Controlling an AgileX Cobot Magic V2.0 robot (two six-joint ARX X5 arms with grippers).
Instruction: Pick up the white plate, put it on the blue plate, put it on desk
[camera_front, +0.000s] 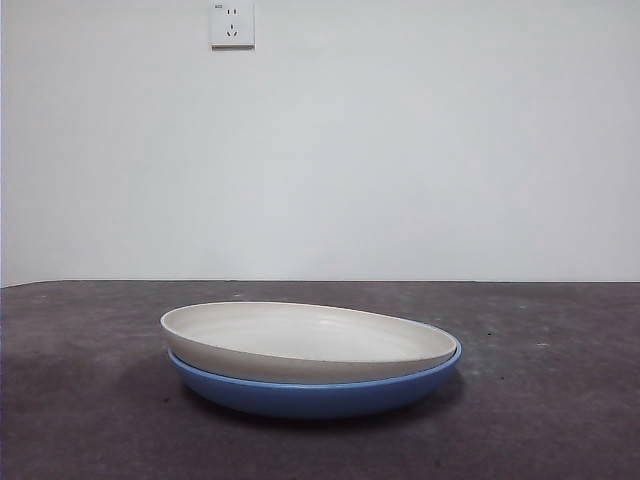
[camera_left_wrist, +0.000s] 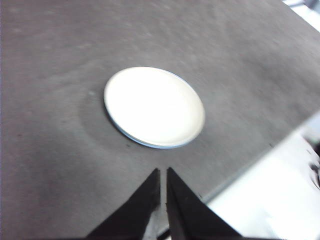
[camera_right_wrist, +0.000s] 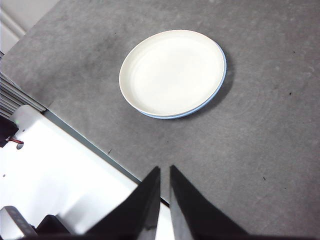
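The white plate (camera_front: 305, 340) rests inside the blue plate (camera_front: 315, 395) on the desk (camera_front: 560, 400), slightly tilted in the front view. Both wrist views show the white plate (camera_left_wrist: 154, 106) (camera_right_wrist: 172, 72) with only a thin blue rim (camera_left_wrist: 120, 126) (camera_right_wrist: 210, 97) around it. My left gripper (camera_left_wrist: 163, 172) is shut and empty, held high over the desk's edge, well away from the plates. My right gripper (camera_right_wrist: 165, 171) is shut and empty, also high over the desk's edge. Neither arm shows in the front view.
A wall socket (camera_front: 232, 24) sits high on the white wall behind the desk. The desk's edge and a white base (camera_right_wrist: 55, 170) show beside the right gripper; a bright floor area (camera_left_wrist: 280, 195) shows past the edge in the left wrist view.
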